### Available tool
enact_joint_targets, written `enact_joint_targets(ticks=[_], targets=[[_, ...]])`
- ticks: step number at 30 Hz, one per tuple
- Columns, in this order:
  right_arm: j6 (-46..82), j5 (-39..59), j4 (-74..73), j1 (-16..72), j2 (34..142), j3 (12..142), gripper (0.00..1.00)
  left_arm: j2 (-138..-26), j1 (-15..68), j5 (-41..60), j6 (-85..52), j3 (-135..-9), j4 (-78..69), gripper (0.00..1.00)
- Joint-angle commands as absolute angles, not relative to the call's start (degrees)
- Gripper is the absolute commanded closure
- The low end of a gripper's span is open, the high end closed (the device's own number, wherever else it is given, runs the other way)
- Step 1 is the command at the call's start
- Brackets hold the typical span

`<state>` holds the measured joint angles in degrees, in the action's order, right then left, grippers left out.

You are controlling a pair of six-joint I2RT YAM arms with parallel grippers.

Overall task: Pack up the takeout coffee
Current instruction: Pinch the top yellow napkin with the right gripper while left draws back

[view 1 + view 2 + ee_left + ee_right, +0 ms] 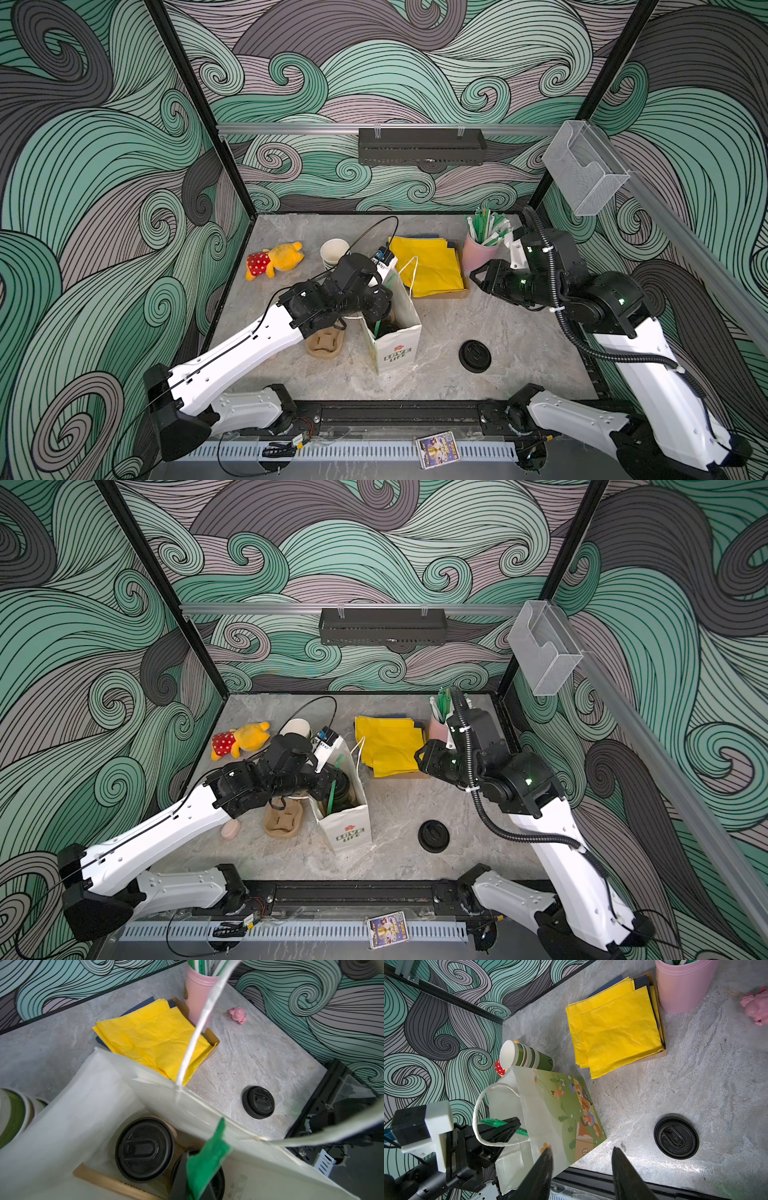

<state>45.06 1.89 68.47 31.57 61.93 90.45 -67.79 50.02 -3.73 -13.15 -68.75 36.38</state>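
A white paper bag (397, 347) (347, 833) stands open mid-table. Inside it, in the left wrist view, a takeout coffee cup (144, 1149) with a tan body and black sip lid stands upright. A second black-lidded cup (220, 1182) beside it is mostly hidden by my fingers. My left gripper (195, 1185) (384, 305) (508, 1126) is at the bag's mouth, shut on a green wrapped straw (207, 1159) (332, 789). My right gripper (582, 1150) (476, 276) hangs open and holds nothing, to the right of the bag (550, 1105).
A loose black lid (475, 355) (676, 1140) lies right of the bag. Yellow napkins (432, 266) in a cardboard box and a pink straw holder (480, 251) stand behind. Nested lidless cups (333, 251), a plush toy (274, 259) and a cardboard cup carrier (324, 345) are on the left.
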Motion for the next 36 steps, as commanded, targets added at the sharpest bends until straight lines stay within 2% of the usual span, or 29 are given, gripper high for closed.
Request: enact_joint_targets(ticks=[1, 4, 7, 10, 15, 20, 27, 29, 36], targets=[[45.92, 0.99, 69.34, 31.39, 61.44, 89.91, 0.52, -68.1, 50.25, -10.84, -18.64, -69.99, 38.06, 0.95], [45.97, 0.95, 69.43, 31.46, 61.28, 89.91, 0.52, -67.83, 50.27, -15.26, -19.75, -71.26, 39.46, 0.8], [46.01, 0.7, 70.05, 31.33, 61.39, 89.91, 0.52, -66.21, 50.3, -18.05, -19.83, -73.17, 39.27, 0.76], [45.42, 1.0, 70.86, 31.07, 62.6, 89.99, 0.52, -64.99, 50.27, -20.7, -19.65, -76.79, 40.59, 0.65], [41.73, 3.47, 71.22, 31.06, 69.24, 90.75, 0.52, -63.78, 49.99, -25.71, -18.59, -84.8, 43.66, 0.64], [34.68, 7.65, 65.14, 31.95, 76.99, 85.8, 0.52, -62.86, 47.38, -28.19, -19.47, -89.14, 43.39, 0.63], [24.4, 9.68, 52.68, 33.74, 87.12, 78.56, 0.42, -60.41, 40.65, -24.06, -26.72, -88.35, 44.01, 0.63], [21.13, 8.51, 51.91, 33.8, 91.2, 80.31, 0.37, -59.98, 38.85, -22.23, -28.06, -88.1, 44.84, 0.63], [11.54, 0.69, 58.07, 35.89, 105.32, 92.71, 0.34, -60.5, 36.57, -19.51, -28.64, -89.76, 48.44, 0.63]])
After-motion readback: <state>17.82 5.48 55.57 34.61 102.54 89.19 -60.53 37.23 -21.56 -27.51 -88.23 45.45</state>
